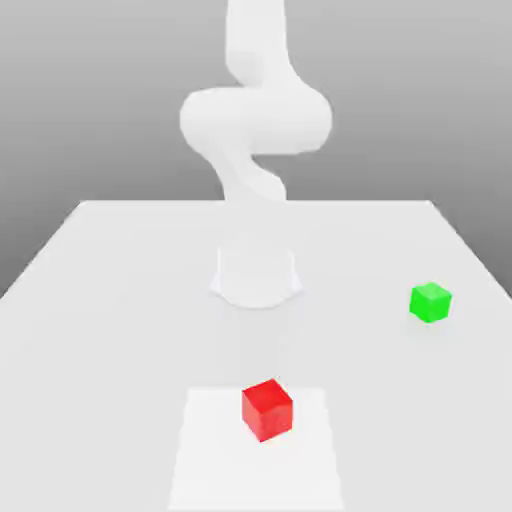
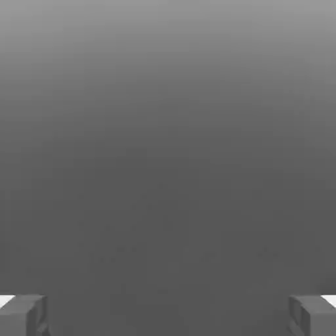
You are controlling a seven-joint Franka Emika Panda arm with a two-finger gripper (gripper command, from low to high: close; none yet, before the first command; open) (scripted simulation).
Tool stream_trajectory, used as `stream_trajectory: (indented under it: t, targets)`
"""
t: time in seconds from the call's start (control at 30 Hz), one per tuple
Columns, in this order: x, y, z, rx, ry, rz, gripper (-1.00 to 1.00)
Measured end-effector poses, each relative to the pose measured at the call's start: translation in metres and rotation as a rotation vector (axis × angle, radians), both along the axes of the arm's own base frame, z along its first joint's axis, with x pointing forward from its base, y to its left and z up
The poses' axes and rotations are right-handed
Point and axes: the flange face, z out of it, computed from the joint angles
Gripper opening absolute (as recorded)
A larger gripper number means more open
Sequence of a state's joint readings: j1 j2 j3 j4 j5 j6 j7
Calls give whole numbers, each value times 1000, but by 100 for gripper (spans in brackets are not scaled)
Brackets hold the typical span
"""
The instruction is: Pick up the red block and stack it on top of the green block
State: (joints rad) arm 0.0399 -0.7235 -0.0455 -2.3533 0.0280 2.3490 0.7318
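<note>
Two blocks, red block (image 1: 267,409) and green block (image 1: 430,302), sit well apart.

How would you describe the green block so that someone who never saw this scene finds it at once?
Start from the white table with the robot's round white base in its middle. Look toward the exterior view's right of that base, near the table's edge: there sits the green block, alone on the bare surface. The only other cube, the red block, is nearer the camera and looks slightly larger.
</note>
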Motion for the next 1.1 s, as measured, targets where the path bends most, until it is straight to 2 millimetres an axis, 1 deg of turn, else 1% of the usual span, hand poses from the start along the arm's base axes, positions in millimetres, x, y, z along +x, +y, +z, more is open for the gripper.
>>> stream_trajectory:
  t: [0.07, 0.13, 0.2, 0.3, 0.37, 0.43, 0.5, 0.53, 0.6, 0.67, 0.9, 1.03, 1.07, 1.1]
  targets:
    - [25, -2, -49, 4, 76, 52, 0]
    - [43, -1, -99, 3, 148, 101, 0]
    - [55, 3, -149, -5, 220, 149, 0]
    - [62, 11, -224, -29, 328, 220, 0]
    - [60, 17, -274, -52, 401, 268, 0]
    - [51, 22, -325, -85, 477, 316, 0]
    - [35, 25, -375, -127, 556, 368, 0]
    - [26, 25, -396, -149, 592, 391, 0]
    - [5, 23, -433, -196, 658, 431, 0]
    - [-2, 22, -451, -217, 681, 450, 0]
    - [-1, 22, -486, -227, 682, 460, 0]
    - [-4, 22, -510, -224, 688, 458, 0]
    - [-6, 22, -516, -223, 690, 458, -100]
    - [-6, 22, -516, -223, 690, 458, -100]
